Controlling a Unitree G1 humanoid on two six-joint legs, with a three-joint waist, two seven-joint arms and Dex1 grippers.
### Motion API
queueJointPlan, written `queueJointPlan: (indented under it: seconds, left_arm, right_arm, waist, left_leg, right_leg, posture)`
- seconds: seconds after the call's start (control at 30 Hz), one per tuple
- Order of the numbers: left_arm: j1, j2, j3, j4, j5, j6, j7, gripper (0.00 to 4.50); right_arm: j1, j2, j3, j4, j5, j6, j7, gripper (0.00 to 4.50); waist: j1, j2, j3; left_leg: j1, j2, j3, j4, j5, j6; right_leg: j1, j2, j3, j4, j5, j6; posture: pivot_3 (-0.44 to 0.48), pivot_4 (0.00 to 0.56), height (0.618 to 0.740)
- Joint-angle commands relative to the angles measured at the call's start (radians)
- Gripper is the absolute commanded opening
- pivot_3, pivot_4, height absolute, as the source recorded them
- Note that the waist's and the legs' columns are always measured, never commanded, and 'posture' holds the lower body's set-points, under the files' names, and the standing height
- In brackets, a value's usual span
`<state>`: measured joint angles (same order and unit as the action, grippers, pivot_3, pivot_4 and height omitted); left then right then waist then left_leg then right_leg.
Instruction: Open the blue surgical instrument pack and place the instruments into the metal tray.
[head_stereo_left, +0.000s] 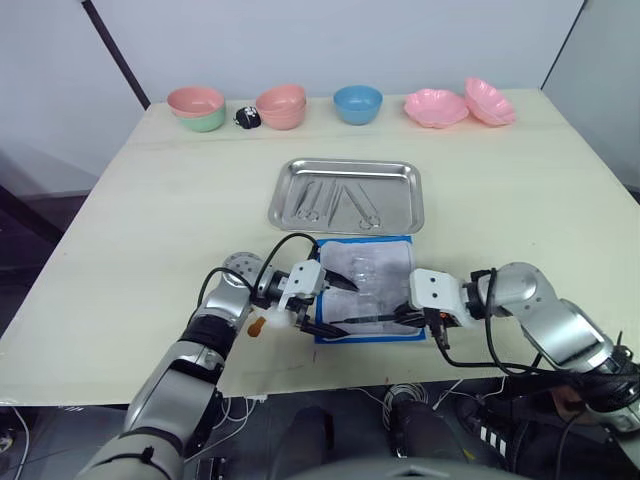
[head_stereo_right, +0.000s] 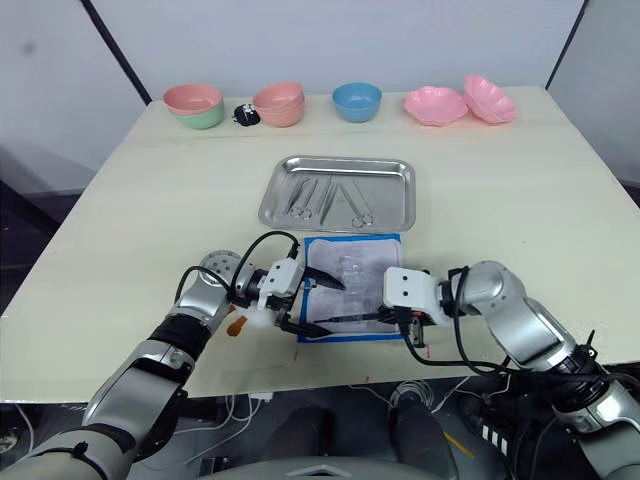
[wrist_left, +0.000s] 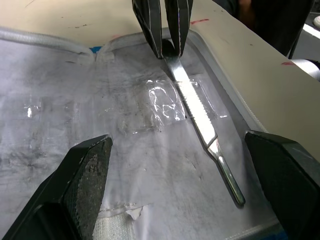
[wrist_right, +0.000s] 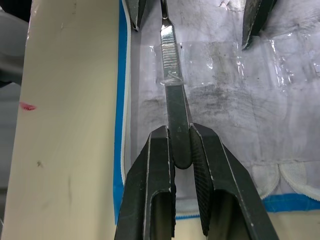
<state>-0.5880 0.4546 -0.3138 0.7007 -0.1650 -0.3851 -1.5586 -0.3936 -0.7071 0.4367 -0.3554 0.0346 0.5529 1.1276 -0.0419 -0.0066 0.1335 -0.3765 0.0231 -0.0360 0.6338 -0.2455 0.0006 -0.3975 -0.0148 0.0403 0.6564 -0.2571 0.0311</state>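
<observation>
The blue surgical instrument pack (head_stereo_left: 372, 268) lies unfolded near the table's front edge, its white-grey lining up. My right gripper (wrist_right: 181, 145) is shut on one end of a slim silver instrument (wrist_right: 171, 75), which lies flat along the pack's near edge. My left gripper (head_stereo_left: 338, 305) is open over the pack's left side, its fingers (wrist_left: 82, 172) straddling the other end of that instrument (wrist_left: 202, 122) without touching it. Behind the pack, the metal tray (head_stereo_left: 345, 164) holds several silver instruments (head_stereo_left: 338, 200).
Along the table's far edge stand a pink bowl on a green one (head_stereo_left: 196, 108), stacked pink bowls (head_stereo_left: 282, 105), a round blue bowl (head_stereo_left: 357, 103) and two pink scalloped dishes (head_stereo_left: 436, 106). A small black object (head_stereo_left: 247, 118) lies between the bowls. Clear film (wrist_left: 162, 102) sticks to the lining.
</observation>
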Motion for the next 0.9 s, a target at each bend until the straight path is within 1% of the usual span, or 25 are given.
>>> queueJointPlan:
  seconds: [0.03, 0.37, 0.6, 0.67, 0.77, 0.9]
  left_arm:
    - [0.067, 0.02, -0.053, 0.073, 0.09, 0.018, -0.006, 4.5]
    - [0.069, 0.019, -0.053, 0.073, 0.091, 0.019, -0.003, 4.5]
    - [0.067, 0.015, -0.055, 0.079, 0.092, 0.016, -0.003, 4.5]
    - [0.067, 0.014, -0.055, 0.08, 0.093, 0.015, -0.004, 4.5]
    - [0.066, 0.014, -0.052, 0.083, 0.091, 0.016, -0.001, 4.5]
    - [0.069, 0.015, -0.049, 0.083, 0.09, 0.018, 0.002, 4.5]
  right_arm:
    - [-0.024, -0.025, -0.012, -0.048, -0.01, -0.012, -0.002, 0.04]
    - [-0.008, -0.086, -0.044, -0.04, -0.007, -0.051, 0.004, 0.04]
    - [0.019, -0.161, -0.095, -0.012, 0.014, -0.097, 0.019, 0.04]
    - [0.034, -0.174, -0.12, -0.004, 0.031, -0.12, 0.022, 0.04]
    - [0.065, -0.182, -0.188, -0.029, 0.109, -0.088, 0.034, 0.04]
    - [0.121, -0.25, -0.26, -0.03, 0.133, -0.121, 0.057, 0.04]
  waist:
    - [0.0, 0.0, 0.001]
    - [0.0, 0.0, 0.002]
    - [0.001, -0.002, 0.003]
    - [0.001, -0.003, 0.004]
    - [0.001, -0.003, 0.005]
    - [0.002, -0.002, 0.005]
  left_leg:
    - [0.0, 0.0, 0.0, 0.0, 0.0, 0.0]
    - [0.0, 0.0, 0.0, 0.0, 0.0, 0.0]
    - [-0.001, 0.0, 0.0, 0.0, 0.0, 0.0]
    - [-0.001, 0.0, 0.0, 0.0, 0.0, 0.0]
    - [-0.001, 0.0, 0.001, 0.0, 0.0, 0.0]
    - [-0.001, -0.001, 0.001, 0.0, 0.0, 0.0]
  right_leg:
    - [0.0, 0.0, 0.0, 0.0, 0.0, 0.0]
    - [0.0, 0.0, 0.0, -0.001, 0.0, 0.0]
    - [0.0, -0.001, 0.0, -0.001, 0.0, 0.0]
    - [0.0, -0.001, 0.0, -0.001, 0.0, 0.0]
    - [0.0, -0.001, 0.0, -0.001, 0.0, 0.0]
    - [0.0, -0.001, 0.0, -0.002, 0.0, 0.0]
  posture:
    - [0.0, 0.15, 0.74]
    - [0.0, 0.15, 0.74]
    - [0.0, 0.15, 0.74]
    - [0.0, 0.15, 0.74]
    - [0.0, 0.15, 0.74]
    - [0.0, 0.15, 0.74]
